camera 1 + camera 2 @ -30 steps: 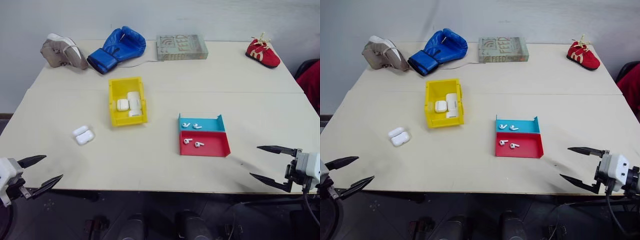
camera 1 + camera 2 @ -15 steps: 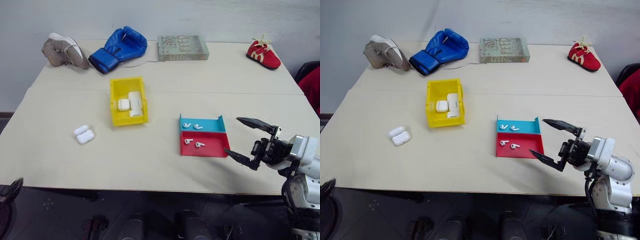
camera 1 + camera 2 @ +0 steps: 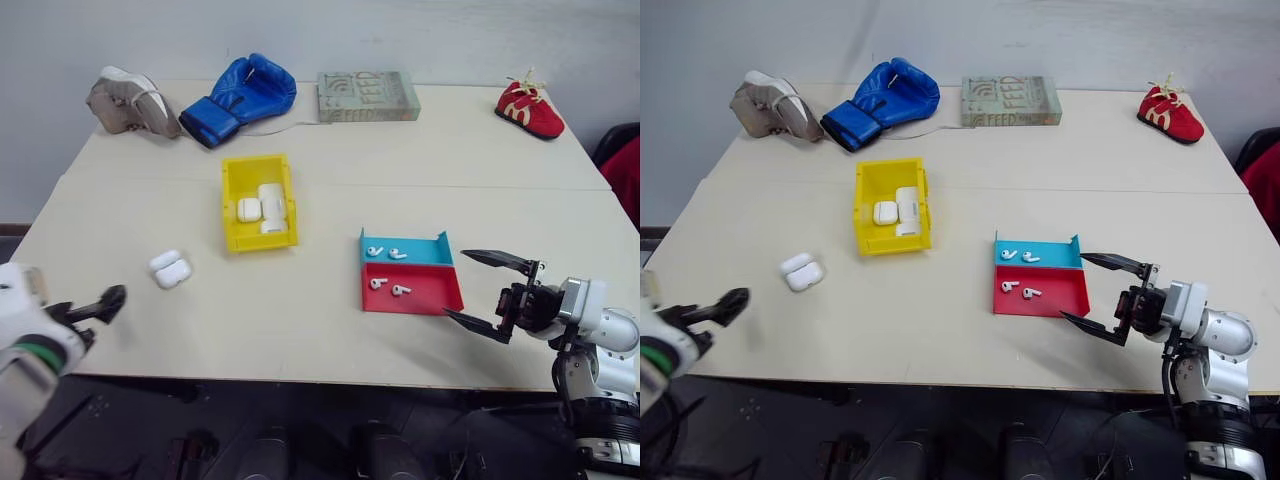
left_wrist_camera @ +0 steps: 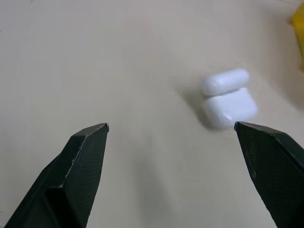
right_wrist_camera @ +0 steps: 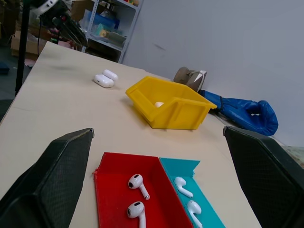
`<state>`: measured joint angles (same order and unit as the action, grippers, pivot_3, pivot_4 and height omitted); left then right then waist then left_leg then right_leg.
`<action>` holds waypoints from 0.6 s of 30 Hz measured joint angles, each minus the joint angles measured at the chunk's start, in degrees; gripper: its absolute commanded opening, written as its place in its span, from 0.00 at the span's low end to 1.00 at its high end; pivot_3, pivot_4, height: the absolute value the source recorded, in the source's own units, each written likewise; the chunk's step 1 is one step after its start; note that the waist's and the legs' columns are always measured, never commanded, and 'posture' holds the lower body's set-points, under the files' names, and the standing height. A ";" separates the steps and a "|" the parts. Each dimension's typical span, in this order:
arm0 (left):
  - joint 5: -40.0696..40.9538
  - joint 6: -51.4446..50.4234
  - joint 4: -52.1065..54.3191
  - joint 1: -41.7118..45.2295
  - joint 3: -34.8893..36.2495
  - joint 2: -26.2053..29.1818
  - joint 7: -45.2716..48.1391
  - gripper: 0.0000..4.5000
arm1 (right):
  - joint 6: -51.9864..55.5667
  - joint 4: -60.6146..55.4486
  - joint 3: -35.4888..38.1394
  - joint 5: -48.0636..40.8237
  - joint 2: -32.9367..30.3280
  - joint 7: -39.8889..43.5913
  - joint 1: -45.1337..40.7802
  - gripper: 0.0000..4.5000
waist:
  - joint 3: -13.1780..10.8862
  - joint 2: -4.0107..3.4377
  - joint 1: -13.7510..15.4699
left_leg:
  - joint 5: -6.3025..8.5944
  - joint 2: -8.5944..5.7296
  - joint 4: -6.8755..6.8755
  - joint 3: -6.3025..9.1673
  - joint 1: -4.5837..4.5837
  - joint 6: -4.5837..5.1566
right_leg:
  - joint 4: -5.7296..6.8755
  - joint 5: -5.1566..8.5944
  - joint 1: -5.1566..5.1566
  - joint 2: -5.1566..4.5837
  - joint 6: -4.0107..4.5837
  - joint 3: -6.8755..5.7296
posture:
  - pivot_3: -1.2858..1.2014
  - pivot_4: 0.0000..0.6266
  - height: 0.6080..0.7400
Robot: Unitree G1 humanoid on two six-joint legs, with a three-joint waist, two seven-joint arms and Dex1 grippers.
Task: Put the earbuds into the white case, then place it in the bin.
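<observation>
The white case (image 3: 170,269) lies on the table's near left with its lid flipped open, also close ahead in the left wrist view (image 4: 228,97). My left gripper (image 4: 171,125) is open, short of the case at the front-left edge (image 3: 92,308). Several earbuds lie in a two-part tray (image 3: 437,290): two in the blue half (image 3: 385,252), two in the red half (image 3: 388,287). My right gripper (image 3: 456,284) is open just right of that tray, pointing at it, empty. The yellow bin (image 3: 229,200) stands mid-table behind the case.
Inside the bin lie other white cases (image 3: 261,208). Along the far edge are a grey sneaker (image 3: 128,100), a blue boxing glove (image 3: 240,95), a book (image 3: 366,95) and a small red shoe (image 3: 529,108).
My left gripper dropped below the table edge and has come back up at the front left, turned toward the case. My right gripper swung left to the tray's right side.
</observation>
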<state>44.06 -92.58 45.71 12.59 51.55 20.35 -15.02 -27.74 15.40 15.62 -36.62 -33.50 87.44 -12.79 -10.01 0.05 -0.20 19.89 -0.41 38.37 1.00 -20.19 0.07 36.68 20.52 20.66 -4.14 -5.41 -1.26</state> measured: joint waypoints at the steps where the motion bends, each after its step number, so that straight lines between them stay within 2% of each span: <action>1: -1.55 -0.09 0.81 2.41 -2.05 -2.77 -2.67 0.99 | -0.33 0.68 0.25 -0.05 -0.08 0.17 0.27 1.00 | 0.00 0.00 0.07 | 0.00 0.00 0.04 0.00 -0.01 0.00 | 0.01 -0.01 -0.02 0.01 -0.01 0.00 | 0.52 0.24 1.00; 3: -5.58 -0.28 0.93 6.75 -6.24 -7.21 -7.66 0.99 | -1.02 1.51 0.58 -0.20 -0.12 0.41 0.83 1.00 | -0.01 0.02 0.15 | 0.02 0.00 0.15 -0.01 -0.07 -0.03 | -0.01 -0.02 -0.02 0.06 -0.04 0.01 | 0.52 0.24 1.00; 6: -11.62 -0.30 0.20 9.85 -11.29 -9.66 -12.24 0.99 | -1.22 2.12 1.06 -0.64 -0.78 0.52 2.36 1.00 | -0.01 0.03 0.02 | 0.03 0.02 0.13 -0.03 -0.07 -0.06 | 0.05 -0.02 0.01 0.10 -0.04 0.04 | 0.52 0.24 1.00; 12: -20.58 0.98 -5.43 13.44 -16.96 -16.39 -13.99 0.99 | -0.79 0.52 1.49 -1.13 -1.67 0.27 4.62 1.00 | -0.02 0.06 0.31 | 0.06 0.06 0.32 -0.03 -0.09 -0.13 | -0.15 -0.02 -0.01 0.15 -0.04 0.05 | 0.52 0.24 1.00; 18: -28.24 8.70 -14.06 13.82 -20.30 -17.50 -13.42 0.99 | 0.54 -4.36 2.88 -1.30 -2.09 -1.00 7.31 1.00 | -0.03 0.07 0.35 | 0.09 0.09 0.32 -0.03 -0.09 -0.17 | -0.15 -0.02 0.01 0.20 -0.04 0.05 | 0.52 0.24 1.00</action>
<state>15.82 -83.88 31.64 26.41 31.26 2.85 -28.44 -27.20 11.04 18.51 -37.91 -35.59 86.45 -5.48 -10.04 0.11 0.16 19.99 -0.31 38.68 0.98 -20.28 -0.11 36.53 20.50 20.67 -3.94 -5.45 -1.21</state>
